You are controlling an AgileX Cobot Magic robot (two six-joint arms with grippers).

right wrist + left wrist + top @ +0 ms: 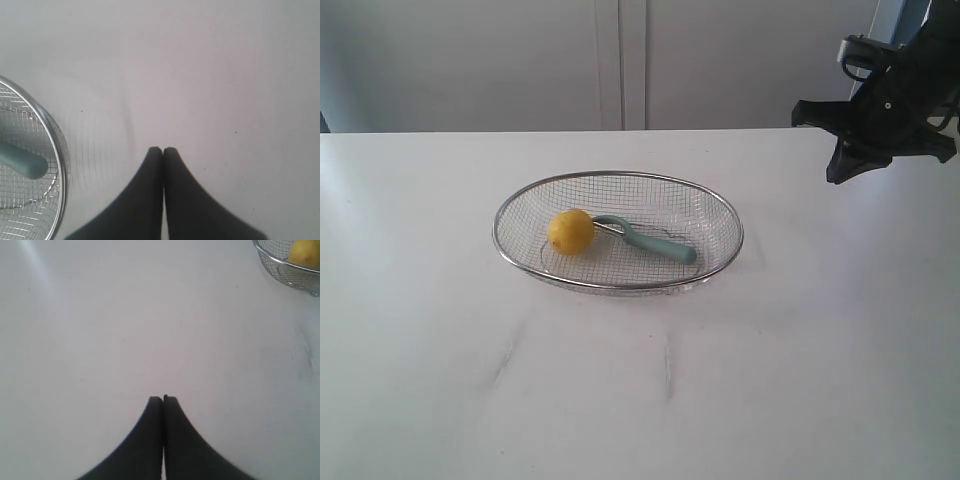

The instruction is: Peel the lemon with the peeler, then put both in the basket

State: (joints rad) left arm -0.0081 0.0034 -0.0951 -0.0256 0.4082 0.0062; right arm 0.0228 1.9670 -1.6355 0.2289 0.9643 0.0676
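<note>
The wire basket (720, 215) stands in the middle of the white table. Inside it the yellow lemon (570, 231) lies on the left, and the teal peeler (655, 242) lies beside it with its head against the lemon. My right gripper (840, 172) hangs above the table at the far right, shut and empty; in the right wrist view its fingertips (163, 150) meet beside the basket rim (56, 137) and the peeler handle (25, 162). My left gripper (163, 399) is shut and empty over bare table, with the basket (280, 265) and lemon (305, 252) in one corner of the left wrist view.
The white table (640, 400) stretches wide around the basket. A pale wall with a vertical seam (620, 60) rises behind the table's far edge. The left arm does not show in the exterior view.
</note>
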